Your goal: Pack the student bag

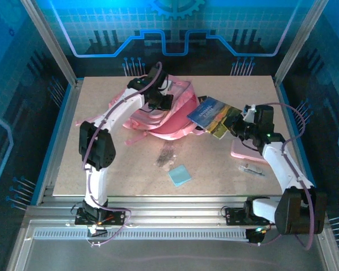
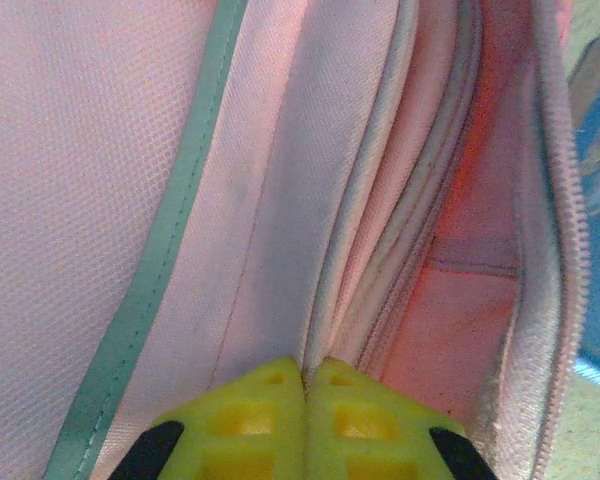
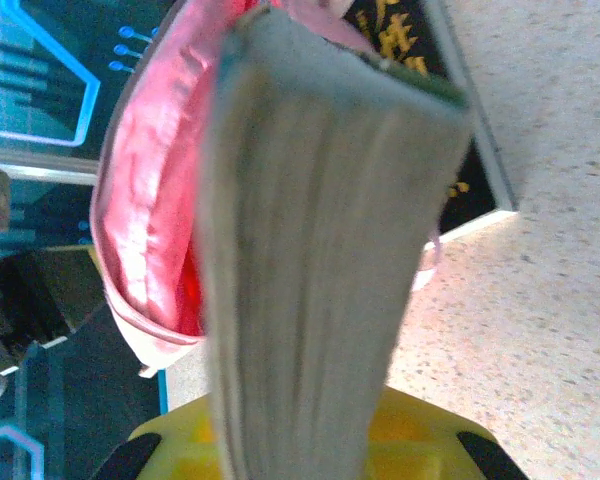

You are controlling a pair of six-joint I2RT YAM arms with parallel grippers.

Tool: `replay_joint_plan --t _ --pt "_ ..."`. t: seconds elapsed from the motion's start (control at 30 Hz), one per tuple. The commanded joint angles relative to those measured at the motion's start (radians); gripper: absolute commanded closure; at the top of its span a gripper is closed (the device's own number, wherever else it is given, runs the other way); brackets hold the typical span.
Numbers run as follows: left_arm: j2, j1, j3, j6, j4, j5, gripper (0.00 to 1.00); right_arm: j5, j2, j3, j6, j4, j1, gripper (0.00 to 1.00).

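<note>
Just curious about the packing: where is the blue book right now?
Top view, right of centre: the blue book is held by the right gripper, its far end at the open mouth of the student bag to its left.

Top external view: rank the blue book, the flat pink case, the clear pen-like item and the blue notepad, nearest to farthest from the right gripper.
1. Blue book: in the right gripper's grip.
2. Flat pink case: just toward the bases, under the arm.
3. Clear pen-like item: farther toward the bases.
4. Blue notepad: far left, mid-table.
</note>
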Motion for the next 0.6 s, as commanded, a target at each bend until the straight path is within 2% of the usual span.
replay_joint_plan --t 0.0,0.23,0.4,0.57 --pt "-0.097 0.033 0.063 -0.031 -0.005 0.054 1.00 -0.022 0.043 0.051 0.023 0.129 0.084 1.00" --pt "-0.144 0.068 0.026 -0.070 0.040 0.092 1.00 -0.010 0.297 0.220 0.075 0.263 0.248 1.00" --pt "-0.172 0.078 -0.016 -0.084 0.087 0.116 1.00 -0.038 0.564 0.389 0.171 0.416 0.368 1.00" --pt "-0.201 0.088 -0.061 -0.096 0.120 0.096 1.00 0.008 0.806 0.535 0.326 0.549 0.437 1.00"
